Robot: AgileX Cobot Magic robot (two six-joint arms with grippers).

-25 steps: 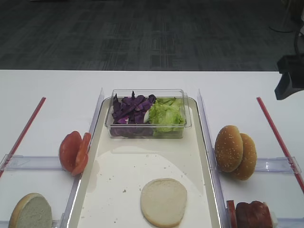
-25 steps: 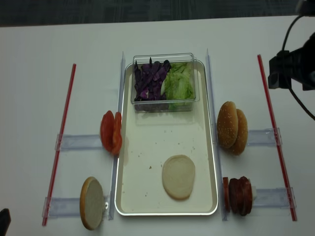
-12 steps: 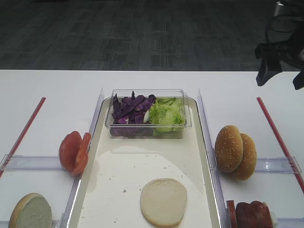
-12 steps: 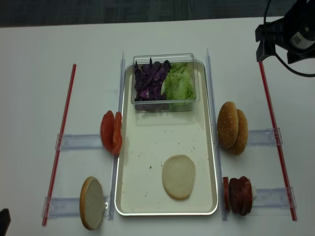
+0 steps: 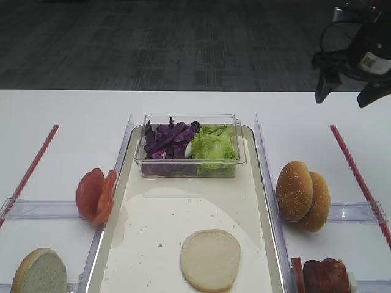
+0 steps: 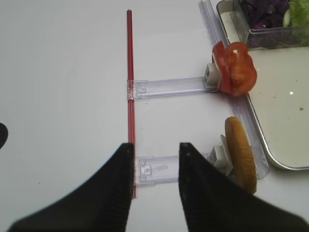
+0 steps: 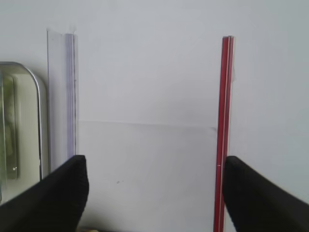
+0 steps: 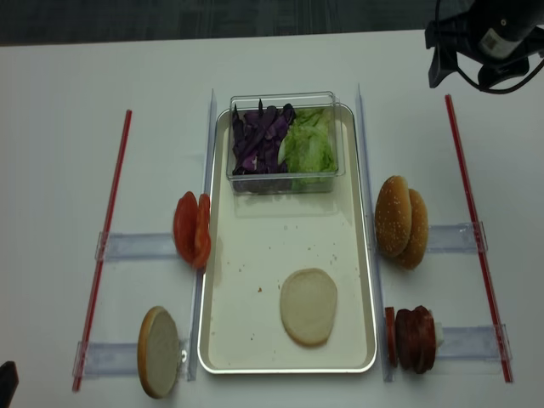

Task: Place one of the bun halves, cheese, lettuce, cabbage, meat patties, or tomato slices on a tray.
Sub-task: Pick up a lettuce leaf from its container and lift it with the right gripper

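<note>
The cream tray (image 5: 153,244) (image 8: 255,255) holds one pale bun half (image 5: 210,259) (image 8: 308,306). At its far end a clear tub holds purple cabbage (image 5: 168,140) and green lettuce (image 5: 214,146). Tomato slices (image 5: 96,195) (image 6: 235,72) stand on edge left of the tray, with another bun half (image 5: 40,271) (image 6: 240,157) nearer. Sesame bun halves (image 5: 302,195) and meat patties (image 5: 324,276) stand on the right. Cheese is out of view. My right gripper (image 5: 347,91) (image 7: 154,193) hangs open and empty high at the far right. My left gripper (image 6: 155,147) is open over bare table.
Red strips (image 8: 106,246) (image 8: 472,221) run down both sides of the table. Clear plastic rails (image 5: 259,152) flank the tray, and cross rails (image 6: 169,87) carry the food holders. The table's far edge (image 5: 195,91) meets dark carpet.
The right gripper has lowered and moved toward the table's far edge, drifting slightly left. Its jaws stay wide. The food and tray have not moved.
</note>
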